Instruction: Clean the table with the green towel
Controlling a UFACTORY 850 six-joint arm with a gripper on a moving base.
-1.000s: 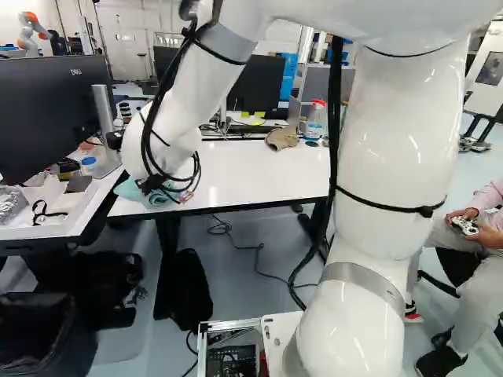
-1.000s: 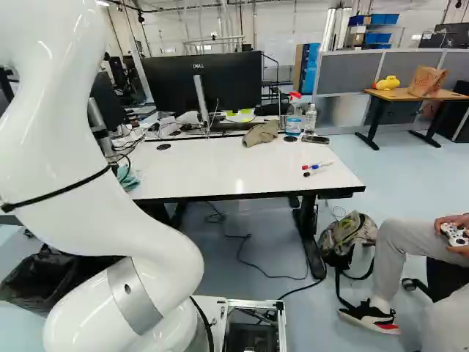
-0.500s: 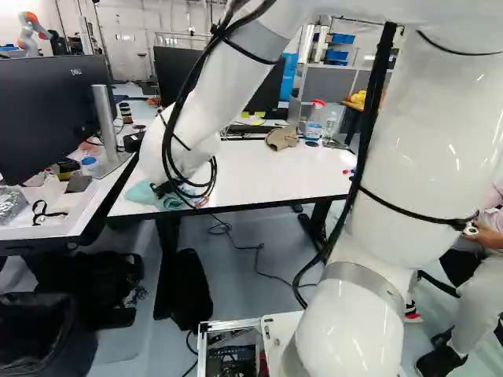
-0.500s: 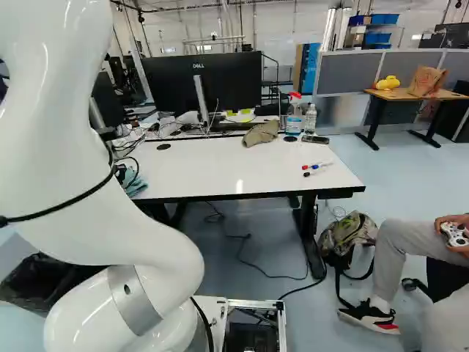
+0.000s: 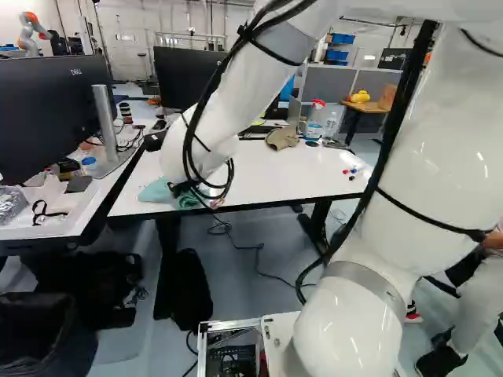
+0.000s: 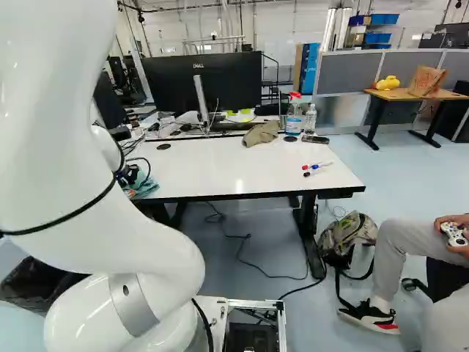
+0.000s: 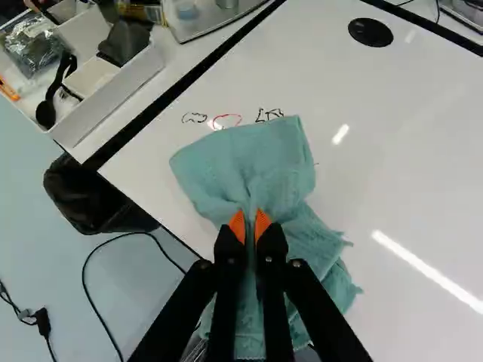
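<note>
Orange pads (image 7: 238, 225) stand a narrow gap apart on our black gripper (image 7: 250, 220), with a bunched fold of the pale green terry towel (image 7: 264, 162) pinched between them, so we judge the grip secure enough to wipe. The towel lies at the near left corner region of the white-topped table (image 5: 275, 173), its long axis running from far left to near right, one part spread ahead of the fingers and the rest trailing behind them, close to the near edge. What the coming stroke turns on is that the black scribble (image 7: 269, 115) and the red scribble (image 7: 226, 121) lie far and left of the fingers, just past the towel's leading hem; we would push that way with light downward pressure, watching that the loose front does not fold under. Left of our table, on its neighbour, sits a white divided tray (image 7: 113, 109) with a crumpled silvery packet (image 7: 34, 49), a black strap-like item (image 7: 45, 113) and a dark grey soft bundle (image 7: 124, 41) in it. Over on the right lie some whiteboard pens (image 6: 316, 166), which a wide sweep could knock. Along the far side we see a crumpled brown cloth (image 6: 261, 133), then to its right a red-topped spray bottle (image 6: 294, 121) with blue low down, label or liquid we cannot tell, and a clear plastic bottle (image 6: 311, 119) beside it.
</note>
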